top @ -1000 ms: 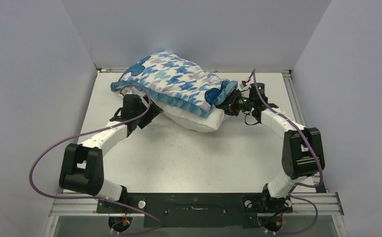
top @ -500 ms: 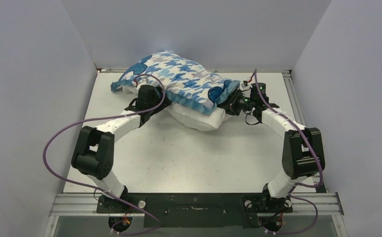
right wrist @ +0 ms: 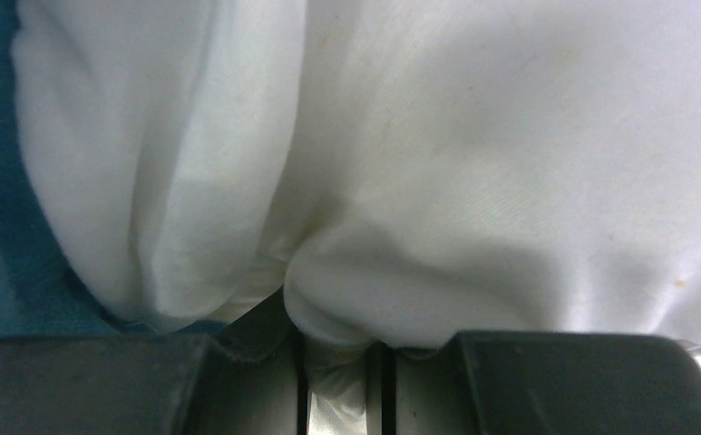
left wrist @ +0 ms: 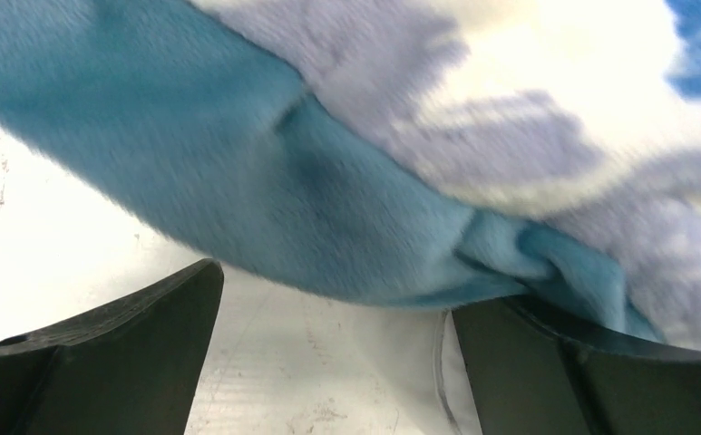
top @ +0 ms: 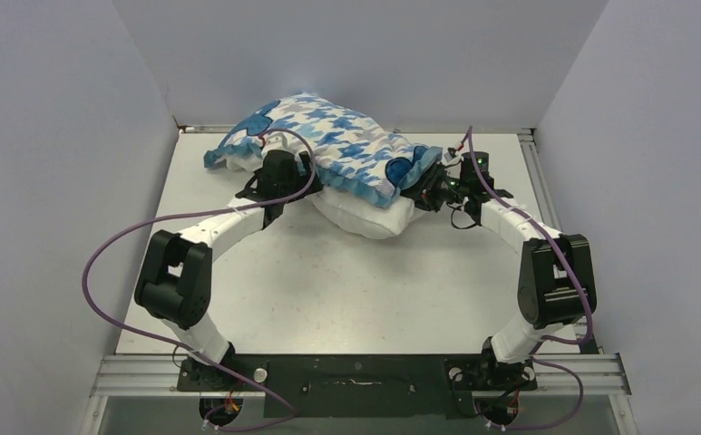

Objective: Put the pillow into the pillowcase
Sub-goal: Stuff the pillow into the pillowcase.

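The white table has the blue and white pillowcase at its far side. It lies over the plain white pillow, which sticks out under the blue edge. The left gripper has its fingers wide apart by that blue edge and holds nothing. The right gripper is pinched tight on a fold of the pillow

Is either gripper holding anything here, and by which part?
The right gripper pinches a fold of the white pillow at its right end. The left gripper is open at the pillowcase's blue edge, holding nothing.
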You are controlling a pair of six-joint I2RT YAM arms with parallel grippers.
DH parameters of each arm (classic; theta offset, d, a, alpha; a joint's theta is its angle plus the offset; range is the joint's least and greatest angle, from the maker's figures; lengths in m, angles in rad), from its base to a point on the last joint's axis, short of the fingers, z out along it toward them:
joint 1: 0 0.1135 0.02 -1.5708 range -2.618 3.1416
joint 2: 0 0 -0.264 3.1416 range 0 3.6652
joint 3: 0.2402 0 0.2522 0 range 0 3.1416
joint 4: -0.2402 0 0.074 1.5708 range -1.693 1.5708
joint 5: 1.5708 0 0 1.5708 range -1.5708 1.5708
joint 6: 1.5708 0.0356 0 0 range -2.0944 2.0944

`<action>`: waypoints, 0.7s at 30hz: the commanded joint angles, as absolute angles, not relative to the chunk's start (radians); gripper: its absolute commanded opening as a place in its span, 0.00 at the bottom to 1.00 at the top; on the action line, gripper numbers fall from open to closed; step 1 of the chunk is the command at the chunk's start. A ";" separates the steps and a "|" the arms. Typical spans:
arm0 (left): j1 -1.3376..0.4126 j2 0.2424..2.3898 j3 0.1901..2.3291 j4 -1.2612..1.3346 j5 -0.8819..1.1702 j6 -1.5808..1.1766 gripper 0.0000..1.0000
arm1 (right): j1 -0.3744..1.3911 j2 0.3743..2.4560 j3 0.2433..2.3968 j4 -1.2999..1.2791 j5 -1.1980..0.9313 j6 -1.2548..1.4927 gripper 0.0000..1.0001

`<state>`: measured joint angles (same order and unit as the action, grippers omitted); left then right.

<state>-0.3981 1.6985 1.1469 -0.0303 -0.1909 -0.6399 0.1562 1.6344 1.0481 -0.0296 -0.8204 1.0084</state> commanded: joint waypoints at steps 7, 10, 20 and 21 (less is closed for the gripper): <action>-0.475 1.636 1.140 0.102 -0.147 -0.610 0.82 | 0.172 1.663 1.100 0.057 -0.856 1.019 0.05; -0.453 1.684 1.194 0.072 -0.174 -0.613 0.75 | 0.171 1.664 1.101 0.057 -0.858 1.019 0.05; -0.348 1.790 1.351 -0.098 -0.127 -0.601 0.13 | 0.170 1.678 1.120 0.059 -0.856 1.023 0.05; -0.348 1.771 1.338 -0.108 -0.127 -0.600 0.07 | 0.169 1.681 1.126 0.059 -0.855 1.024 0.05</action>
<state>-0.3634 1.8034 1.2957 -0.1116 -0.1257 -0.6155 0.1574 1.6669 1.0630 -0.0135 -0.8391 1.0164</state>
